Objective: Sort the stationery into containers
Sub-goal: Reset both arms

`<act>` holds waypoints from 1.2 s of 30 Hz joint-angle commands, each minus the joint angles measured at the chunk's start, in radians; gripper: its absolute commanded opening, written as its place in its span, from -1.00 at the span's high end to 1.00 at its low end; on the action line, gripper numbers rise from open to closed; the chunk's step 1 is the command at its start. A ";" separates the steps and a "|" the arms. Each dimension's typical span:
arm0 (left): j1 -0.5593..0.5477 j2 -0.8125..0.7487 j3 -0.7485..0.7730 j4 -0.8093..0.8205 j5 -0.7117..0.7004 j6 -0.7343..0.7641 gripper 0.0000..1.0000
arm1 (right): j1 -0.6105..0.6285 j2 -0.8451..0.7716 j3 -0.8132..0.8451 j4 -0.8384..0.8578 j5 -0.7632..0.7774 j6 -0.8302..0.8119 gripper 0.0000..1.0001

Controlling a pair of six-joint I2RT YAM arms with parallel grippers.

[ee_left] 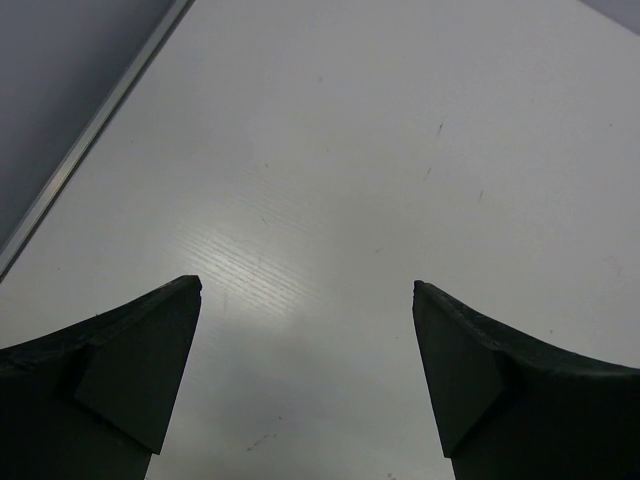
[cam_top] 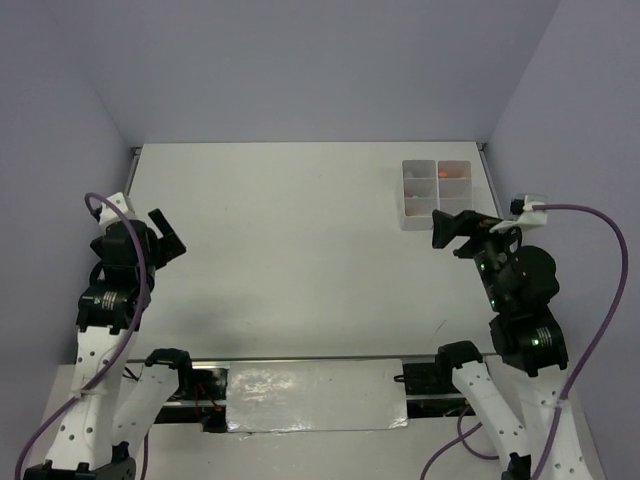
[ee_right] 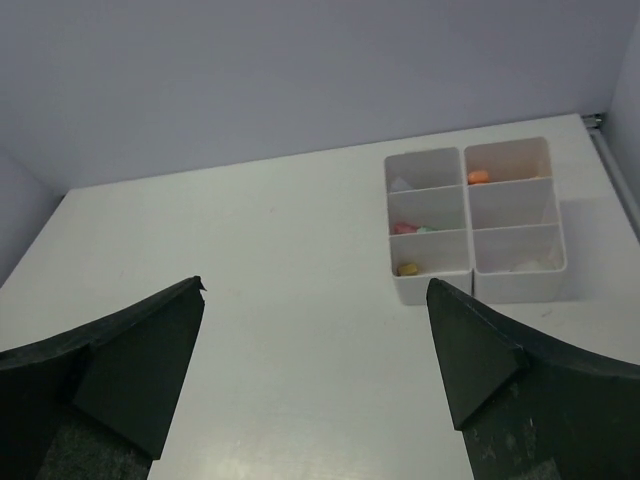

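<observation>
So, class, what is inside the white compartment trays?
The white trays show an orange piece, a pink piece and a yellow piece, each in its own compartment. The tray walls cover their lower parts.

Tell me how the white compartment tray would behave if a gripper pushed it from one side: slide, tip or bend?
The tray looks low and wide, so it would probably slide on the smooth table rather than tip. Its thin plastic walls and few small items, like the orange piece, suggest it is light. A push on one corner might turn it.
</observation>
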 commanded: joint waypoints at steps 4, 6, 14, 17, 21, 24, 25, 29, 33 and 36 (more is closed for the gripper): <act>-0.009 -0.090 0.067 0.000 -0.033 0.048 -0.99 | 0.193 -0.078 0.066 -0.292 0.103 -0.059 -0.99; -0.012 -0.146 0.046 0.000 0.012 0.051 -0.99 | 0.258 -0.120 0.065 -0.328 0.154 -0.049 -0.99; -0.036 -0.276 -0.040 0.039 0.093 0.048 -0.99 | 0.378 -0.296 0.016 -0.367 0.250 -0.036 -0.99; -0.047 -0.271 -0.056 0.057 0.125 0.048 -0.99 | 0.398 -0.325 0.013 -0.373 0.289 -0.032 -0.99; -0.049 -0.268 -0.060 0.062 0.131 0.043 -0.99 | 0.406 -0.331 0.028 -0.388 0.297 -0.041 -0.99; -0.049 -0.277 -0.063 0.065 0.131 0.043 -0.99 | 0.406 -0.324 0.037 -0.398 0.298 -0.044 -0.99; -0.049 -0.280 -0.065 0.066 0.133 0.043 -0.99 | 0.406 -0.318 0.039 -0.401 0.298 -0.044 -0.99; -0.049 -0.280 -0.069 0.074 0.147 0.046 -0.99 | 0.406 -0.310 0.034 -0.393 0.286 -0.044 -0.99; -0.050 -0.283 -0.071 0.077 0.147 0.048 -0.99 | 0.407 -0.308 0.027 -0.384 0.278 -0.041 -0.99; -0.052 -0.283 -0.072 0.082 0.151 0.049 -0.99 | 0.406 -0.307 0.025 -0.382 0.280 -0.036 -0.99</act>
